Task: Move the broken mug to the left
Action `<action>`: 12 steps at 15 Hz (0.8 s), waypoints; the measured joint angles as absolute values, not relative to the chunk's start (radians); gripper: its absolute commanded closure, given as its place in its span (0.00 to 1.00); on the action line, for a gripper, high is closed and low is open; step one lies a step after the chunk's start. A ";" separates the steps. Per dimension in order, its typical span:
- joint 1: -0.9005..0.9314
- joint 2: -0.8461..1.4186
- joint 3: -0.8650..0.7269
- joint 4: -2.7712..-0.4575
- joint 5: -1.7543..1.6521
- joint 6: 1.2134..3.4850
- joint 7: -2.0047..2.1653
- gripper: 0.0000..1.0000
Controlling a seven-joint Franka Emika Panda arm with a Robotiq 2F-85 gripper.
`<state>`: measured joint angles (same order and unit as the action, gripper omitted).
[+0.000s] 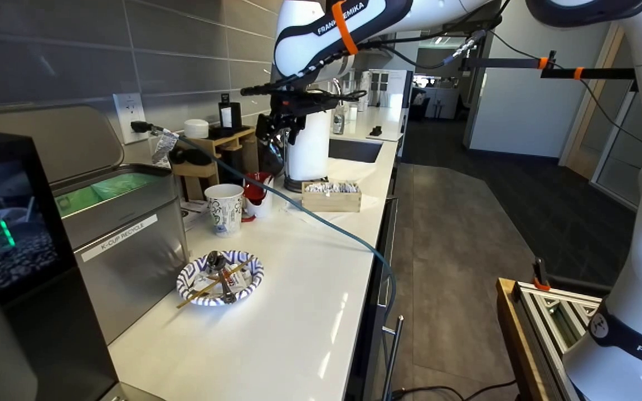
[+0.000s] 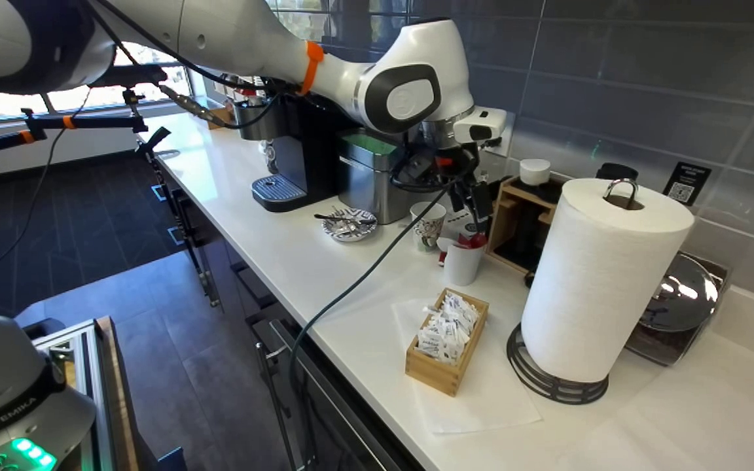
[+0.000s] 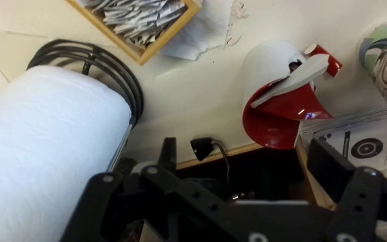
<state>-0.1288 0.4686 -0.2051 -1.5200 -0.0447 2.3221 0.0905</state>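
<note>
The broken mug [image 3: 272,129] stands on the counter, white outside and red inside, with a jagged rim. A broken shard [image 3: 294,80] lies across its opening, and a red handle-like piece [image 3: 326,58] shows at its side. The mug also shows in both exterior views [image 1: 258,195] [image 2: 462,263]. My gripper [image 3: 247,156] [image 1: 279,131] [image 2: 475,209] is open, with nothing between its fingers. In the exterior views it is above the mug; in an exterior view its fingers overlap the mug's rim, and I cannot tell whether they touch.
A patterned paper cup [image 1: 225,209] stands beside the mug. A wooden organizer [image 2: 514,222] is behind it. A paper towel roll [image 2: 603,281], a wooden packet box [image 2: 446,340], a patterned bowl [image 1: 187,278] and a steel bin [image 1: 137,250] are nearby. A blue cable [image 1: 321,219] hangs across the counter.
</note>
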 measured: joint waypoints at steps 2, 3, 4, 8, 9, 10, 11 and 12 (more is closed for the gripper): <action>-0.136 0.490 -0.199 -1.521 -0.059 2.397 0.034 0.00; -0.144 0.502 -0.190 -1.521 -0.059 2.428 0.002 0.00; -0.154 0.514 -0.176 -1.520 -0.058 2.452 -0.029 0.00; -0.179 0.554 -0.134 -1.513 -0.053 2.490 -0.098 0.00; -0.186 0.564 -0.125 -1.505 -0.047 2.490 -0.104 0.01; -0.195 0.576 -0.117 -1.495 -0.038 2.490 -0.107 0.05; -0.205 0.588 -0.109 -1.484 -0.026 2.490 -0.110 0.11; -0.216 0.603 -0.102 -1.470 -0.012 2.489 -0.117 0.16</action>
